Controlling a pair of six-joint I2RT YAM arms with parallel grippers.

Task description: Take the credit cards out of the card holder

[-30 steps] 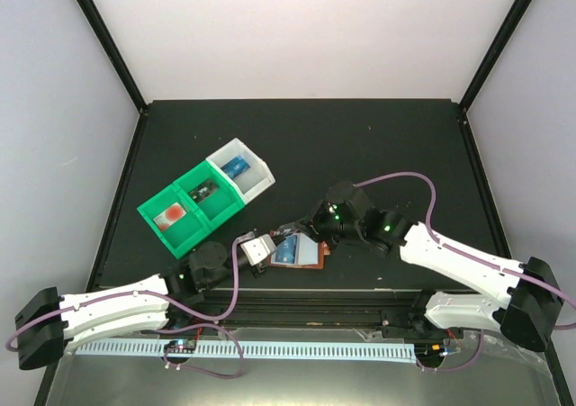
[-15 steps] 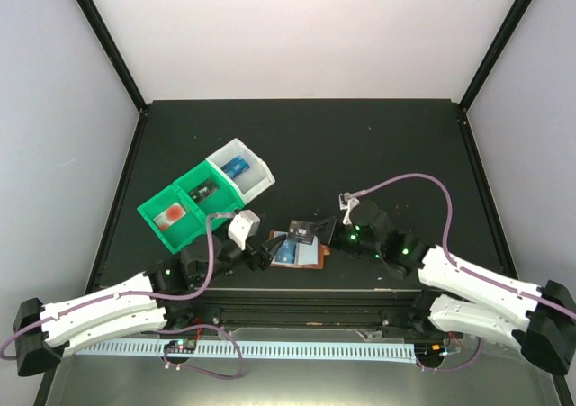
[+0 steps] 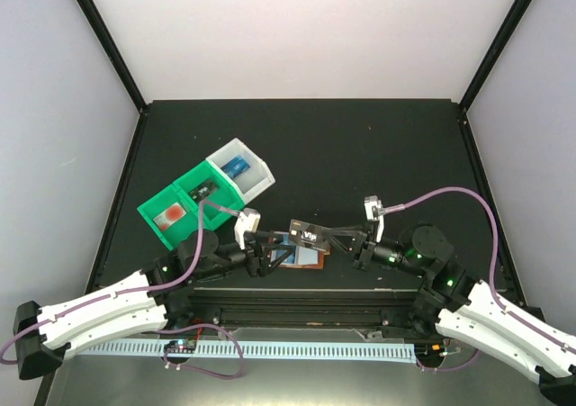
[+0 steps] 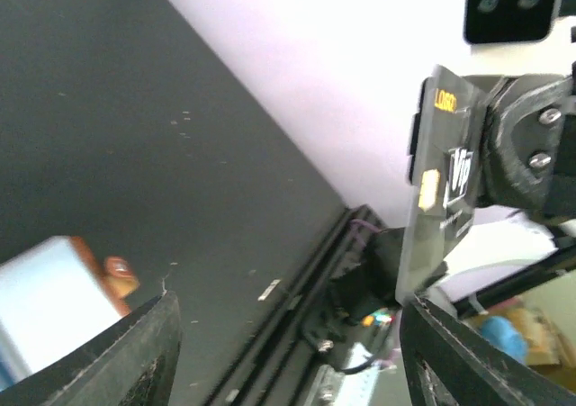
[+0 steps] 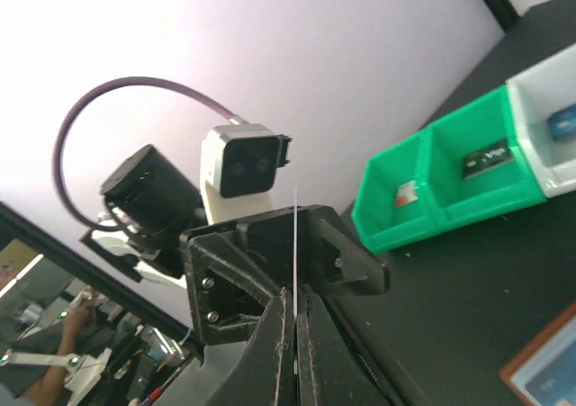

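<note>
A dark credit card (image 3: 306, 233) hangs in the air above the card holder (image 3: 310, 258), with my right gripper (image 3: 324, 238) shut on its right end. The right wrist view shows this card (image 5: 294, 235) edge-on between the shut fingers (image 5: 279, 334). The brown card holder lies flat on the table with a blue card (image 3: 286, 254) in its clear pocket. My left gripper (image 3: 275, 252) faces the dark card from the left, open and holding nothing. In the left wrist view the card (image 4: 441, 199) stands just above the right finger (image 4: 490, 356); the holder (image 4: 54, 298) is at the left edge.
A green-and-white bin tray (image 3: 184, 230) stands at the left rear, with a red-marked card (image 3: 171, 214), a dark card (image 3: 205, 190) and a blue card (image 3: 237, 166), one per compartment. The table's front rail (image 3: 297, 291) runs close below both grippers.
My left gripper has opened and swung right to face the card. The right arm has drawn back to the right, with the dark card lifted off the holder.
</note>
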